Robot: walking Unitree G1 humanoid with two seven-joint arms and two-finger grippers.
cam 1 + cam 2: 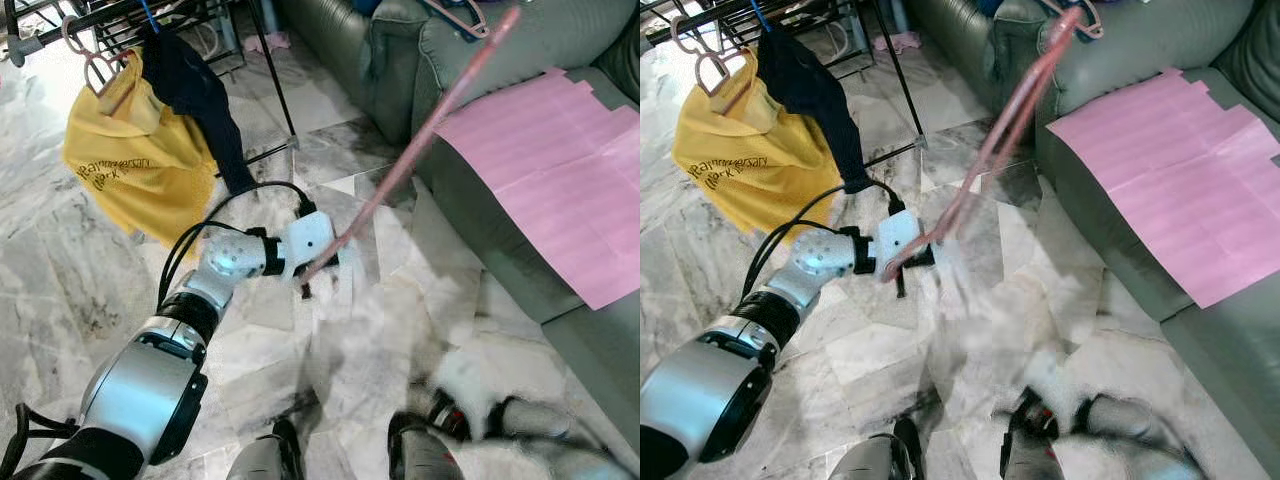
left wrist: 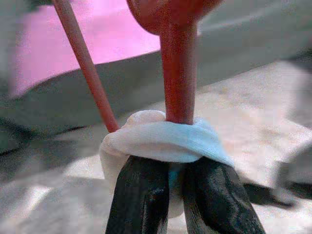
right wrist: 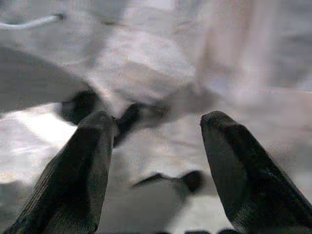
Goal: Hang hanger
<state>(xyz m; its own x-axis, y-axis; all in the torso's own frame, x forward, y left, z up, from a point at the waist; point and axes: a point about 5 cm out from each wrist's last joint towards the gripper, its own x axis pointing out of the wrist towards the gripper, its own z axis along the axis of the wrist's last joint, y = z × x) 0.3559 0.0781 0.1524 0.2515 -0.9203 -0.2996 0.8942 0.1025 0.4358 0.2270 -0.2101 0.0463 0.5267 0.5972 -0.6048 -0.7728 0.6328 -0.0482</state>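
Hanger (image 1: 420,140), pink, slanted above the marble floor (image 1: 60,290) beside the sofa (image 1: 400,50); lower end pinched in the left gripper (image 2: 175,161), fingers pressed together. Right gripper (image 3: 156,146): fingers spread, holding nothing.

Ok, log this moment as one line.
left gripper: shut on pink hanger, raised | right gripper: open, moving | drying rack: yellow shirt hung

Yellow garment (image 1: 135,160) on drying rack (image 1: 120,15): dark printed lettering, two lines, partly legible, seemingly "anniversary"; remainder too small to read. No other text legible.
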